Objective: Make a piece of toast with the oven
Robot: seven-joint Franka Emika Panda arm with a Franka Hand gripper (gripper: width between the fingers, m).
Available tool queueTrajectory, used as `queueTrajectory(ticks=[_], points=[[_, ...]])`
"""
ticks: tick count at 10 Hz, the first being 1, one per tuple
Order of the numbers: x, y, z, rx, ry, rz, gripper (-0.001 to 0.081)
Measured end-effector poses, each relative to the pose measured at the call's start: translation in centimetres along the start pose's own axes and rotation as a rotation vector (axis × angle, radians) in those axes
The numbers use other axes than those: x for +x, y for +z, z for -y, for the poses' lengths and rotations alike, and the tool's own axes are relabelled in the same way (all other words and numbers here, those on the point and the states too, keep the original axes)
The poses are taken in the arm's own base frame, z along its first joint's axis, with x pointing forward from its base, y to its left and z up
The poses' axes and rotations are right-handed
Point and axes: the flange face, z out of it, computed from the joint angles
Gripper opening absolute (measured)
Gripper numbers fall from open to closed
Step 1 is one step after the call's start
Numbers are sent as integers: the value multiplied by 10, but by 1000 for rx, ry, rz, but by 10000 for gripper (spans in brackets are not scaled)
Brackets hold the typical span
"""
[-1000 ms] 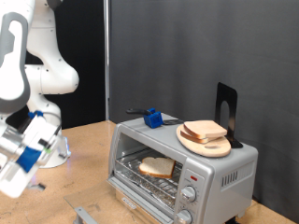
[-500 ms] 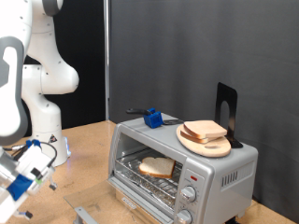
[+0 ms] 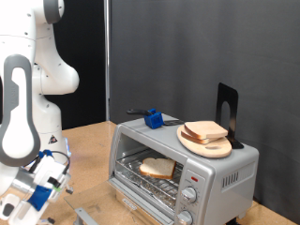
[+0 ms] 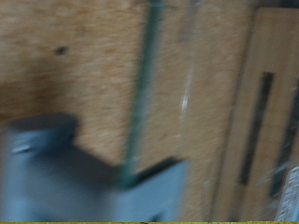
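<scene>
Inside, on the wire rack of the boxy silver toaster oven point(image 3: 183, 169), lies one pale slice of toast with a tan crust point(image 3: 157, 168), where it also lay a second ago. The oven's glass door point(image 3: 86, 217) hangs open, its edge showing at the exterior view's bottom. Two round knobs sit on the oven's front panel at the exterior view's right. On the oven's roof rests a round wooden board point(image 3: 206, 142) carrying further bread slices point(image 3: 204, 130); a blue-and-black tool point(image 3: 151, 117) lies beside it toward the exterior view's left, and a black upright stand point(image 3: 226, 106) rises behind the board. The white robot arm's gripper point(image 3: 42, 190) has descended since the earlier frames and now sits low at the exterior view's left, close to the wooden tabletop point(image 3: 89, 150), close beside the oven's open door. Its jaws are apart. The wrist view is blurred, showing wood grain and a grey shape.
</scene>
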Motion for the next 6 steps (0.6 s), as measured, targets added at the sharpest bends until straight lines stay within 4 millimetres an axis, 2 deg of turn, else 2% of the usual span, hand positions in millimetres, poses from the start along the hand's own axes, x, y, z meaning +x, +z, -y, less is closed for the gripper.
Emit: queueTrajectory(ticks=[3,6], points=[[-13,12,14,34,-20,61,806],[-23,10,38,74,-25,126,806]])
